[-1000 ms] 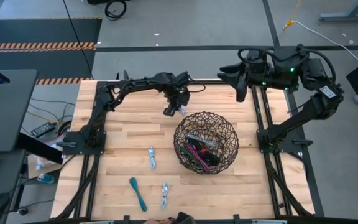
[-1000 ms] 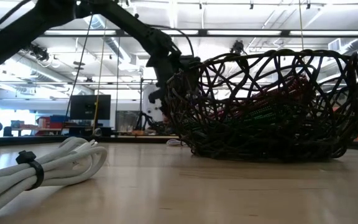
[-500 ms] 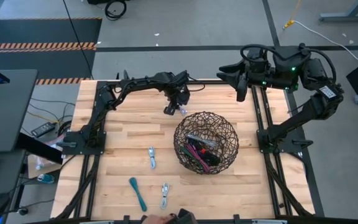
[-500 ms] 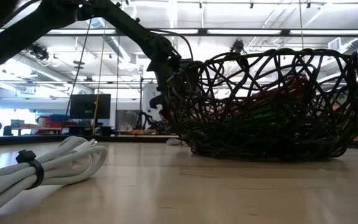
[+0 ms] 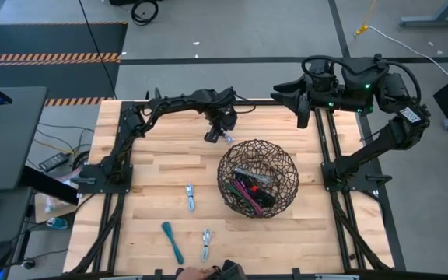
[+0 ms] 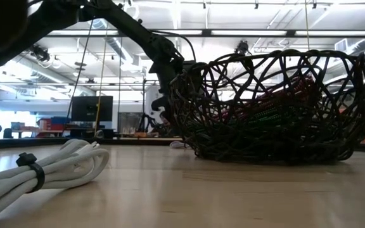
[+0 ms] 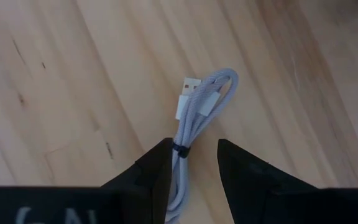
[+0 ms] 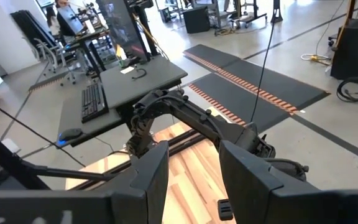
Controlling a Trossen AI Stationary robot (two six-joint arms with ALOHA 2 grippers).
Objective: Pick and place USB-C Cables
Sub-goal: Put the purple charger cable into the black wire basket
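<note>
My left gripper is open and points down at the table's far middle, just beyond the basket. A pale lilac-white cable bundle lies flat on the wood. Its tied part sits between the two fingers and its looped end with the plug reaches ahead of them. The dark wire basket holds several bundles, maroon, grey and black-red among them. A white bundle, a teal one and a grey one lie on the near left part. My right gripper waits open over the far right edge.
The basket stands right of the table's middle, close to my left gripper on its near side. In the low view a white tied bundle lies near the camera. Bare wood spreads left of the basket. Metal arm frames run along both side edges.
In the low view my left gripper has sunk a little toward the table behind the basket. The cables and the basket have stayed in place.
</note>
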